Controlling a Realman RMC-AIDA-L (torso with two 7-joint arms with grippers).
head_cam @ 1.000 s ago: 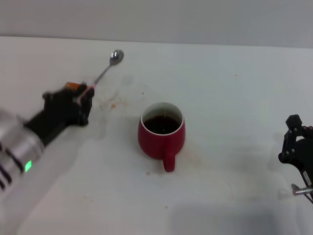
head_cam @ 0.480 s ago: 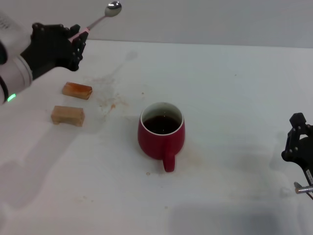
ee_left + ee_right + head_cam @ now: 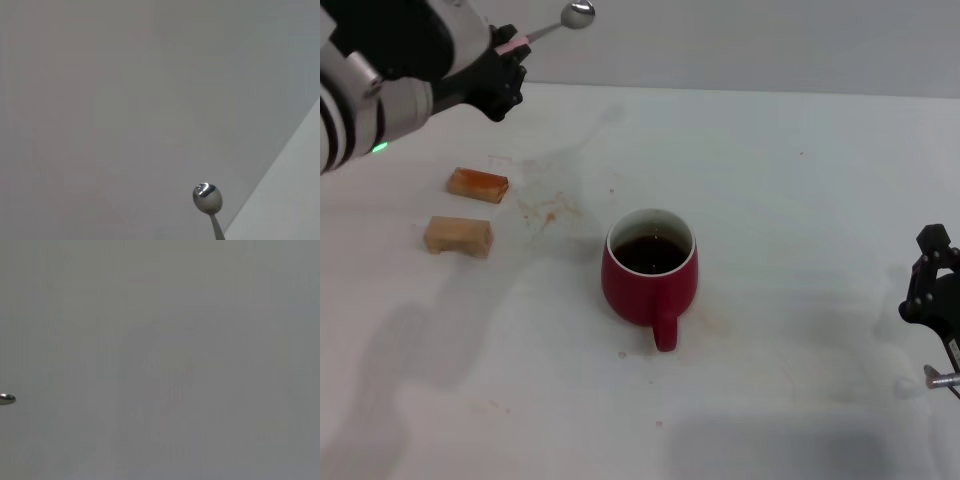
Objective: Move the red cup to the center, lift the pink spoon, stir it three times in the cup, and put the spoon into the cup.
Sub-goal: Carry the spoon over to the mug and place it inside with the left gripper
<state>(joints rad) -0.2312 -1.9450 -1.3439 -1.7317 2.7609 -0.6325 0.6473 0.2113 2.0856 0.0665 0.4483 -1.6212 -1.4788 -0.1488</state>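
- Head view: my left gripper (image 3: 505, 62) is clamped on the pink spoon (image 3: 548, 28), raised over the desk's (image 3: 800, 200) far left corner; the red cup (image 3: 651, 275) stands mid-desk. My right gripper (image 3: 932, 290) sits parked at the right edge; its fingers are shut.
- Left wrist view: only the spoon's bowl (image 3: 207, 196) and part of its stem show.

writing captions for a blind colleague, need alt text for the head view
The left gripper holds the pink spoon in the air, far left of the red cup of dark liquid mid-table. Two tan blocks lie left of the cup; the right gripper sits idle at the right edge.
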